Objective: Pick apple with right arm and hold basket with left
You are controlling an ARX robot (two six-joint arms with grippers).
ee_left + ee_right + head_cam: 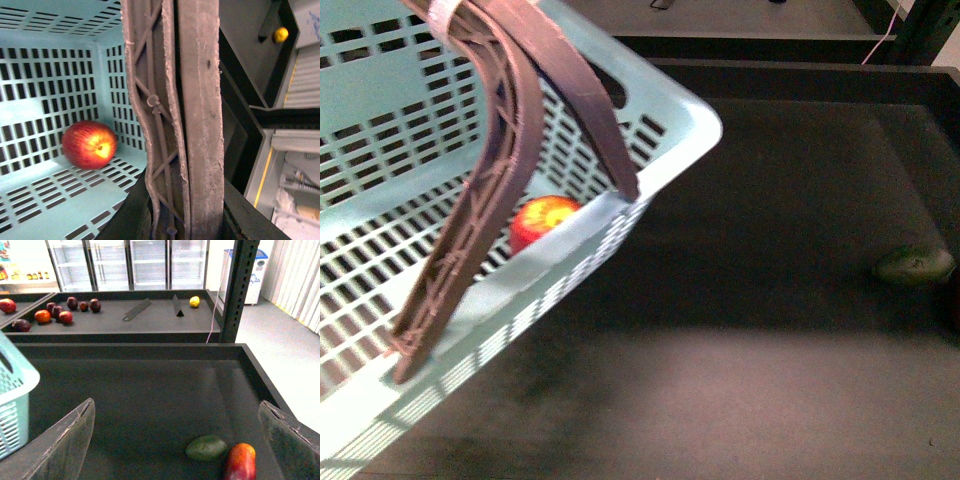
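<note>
The right gripper is wide open and holds nothing. Its two fingers sit in the lower corners of the right wrist view. The left gripper is closed around the brown handles of the basket. The basket fills the upper left of the front view, tipped. The apple lies inside the basket on its floor. A green fruit sits on the dark table at the right edge.

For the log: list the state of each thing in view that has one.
Basket, handles raised and held together.
Apple, lying on the basket's floor.
Left gripper, shut on the handles.
Right gripper, open, empty.
Green fruit, lying loose outside the basket.
</note>
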